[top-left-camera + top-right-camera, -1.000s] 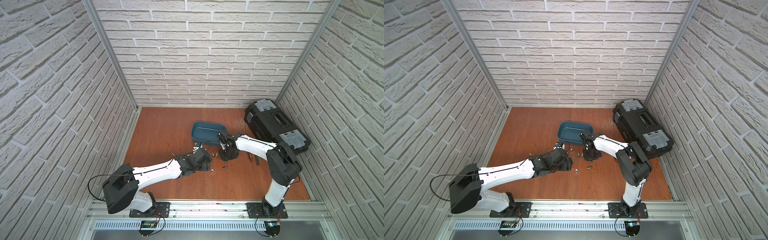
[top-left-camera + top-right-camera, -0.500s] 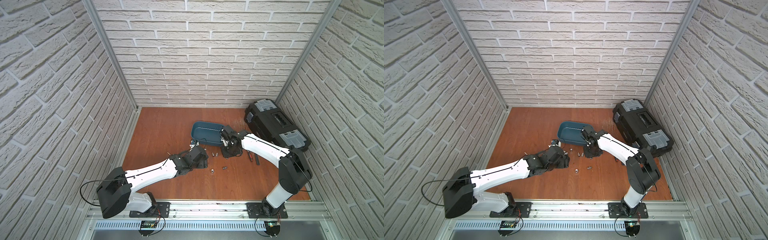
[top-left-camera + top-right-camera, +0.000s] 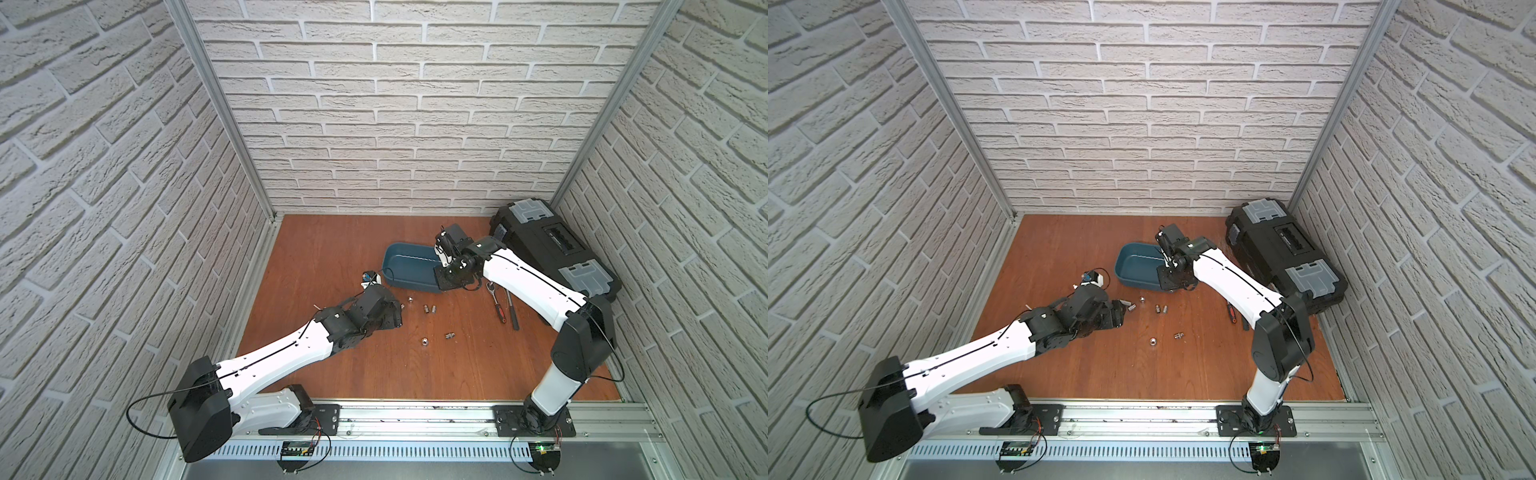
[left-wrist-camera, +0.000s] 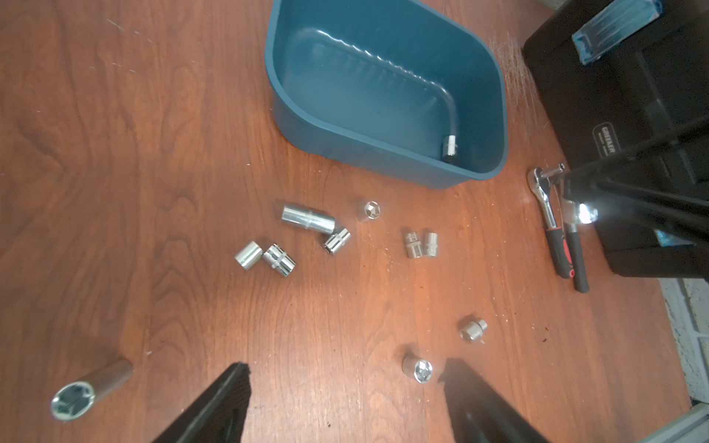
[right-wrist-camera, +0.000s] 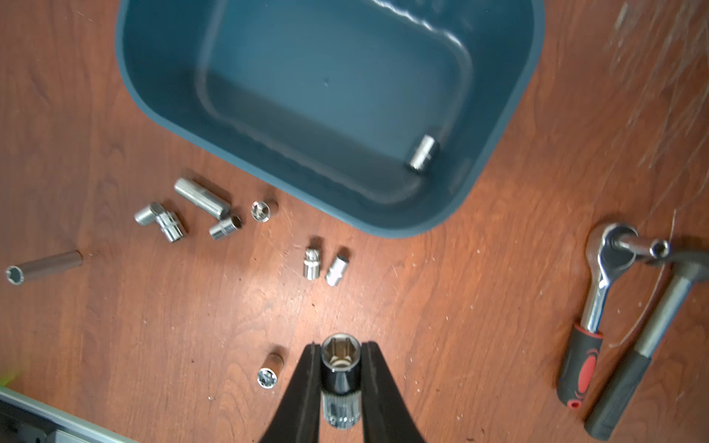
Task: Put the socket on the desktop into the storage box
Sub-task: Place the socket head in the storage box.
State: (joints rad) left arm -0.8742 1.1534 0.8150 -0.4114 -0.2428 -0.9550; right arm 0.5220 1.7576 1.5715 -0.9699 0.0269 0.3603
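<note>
The teal storage box (image 3: pixel 405 266) (image 3: pixel 1136 266) sits mid-desktop (image 3: pixel 332 249), and one socket (image 5: pixel 422 152) (image 4: pixel 449 147) lies in its corner. My right gripper (image 5: pixel 341 345) (image 3: pixel 448 281) is shut on a chrome socket (image 5: pixel 340 362), held above the wood by the box's near right corner. Several more sockets (image 4: pixel 309 219) (image 3: pixel 429 308) lie scattered in front of the box. My left gripper (image 4: pixel 345 368) (image 3: pixel 397 318) hovers open over the desktop left of them, with a small upright socket (image 4: pixel 418 369) just inside one finger.
A black toolbox (image 3: pixel 552 245) stands at the back right. A ratchet wrench (image 5: pixel 598 307) (image 3: pixel 496 303) and a hammer (image 5: pixel 644 345) lie between it and the storage box. A long socket (image 4: pixel 88 387) lies apart, off to the left.
My right gripper has moved from the scattered sockets up towards the storage box, still shut on its socket. The left arm has shifted slightly, its gripper still open.
</note>
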